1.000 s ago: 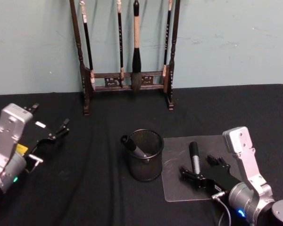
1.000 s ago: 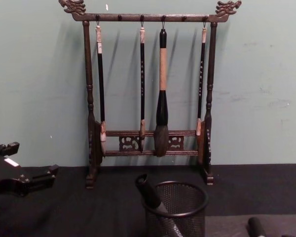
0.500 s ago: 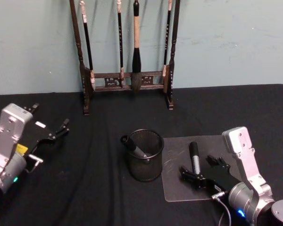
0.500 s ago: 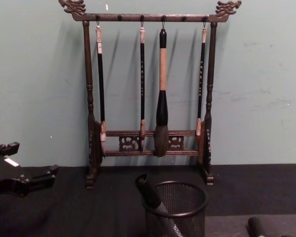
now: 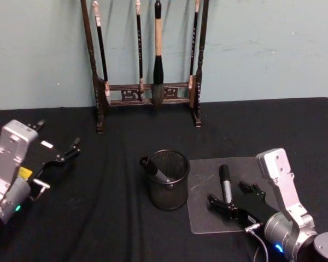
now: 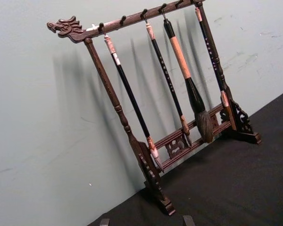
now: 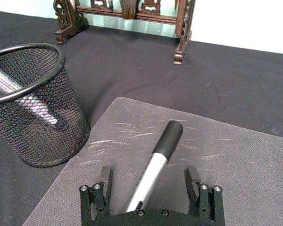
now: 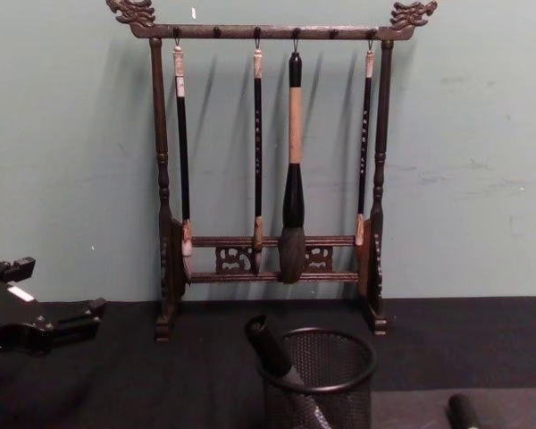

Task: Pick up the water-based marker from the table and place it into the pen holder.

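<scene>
Between the wide-open jaws of the right gripper [image 7: 148, 173], touching neither finger, the water-based marker [image 7: 156, 157] lies on a grey mat [image 7: 236, 160], with its black cap pointing away from the jaws; its rear end is hidden under the gripper body; ahead of the jaws and to their left stands the pen holder [image 7: 23, 59], just beside the mat, with another marker [image 7: 19, 92] leaning inside, its lower end hard to make out through the mesh; the left gripper [image 5: 56, 136] hovers well apart from these, its jaws spread, the fingertips cut off in its wrist view.
</scene>
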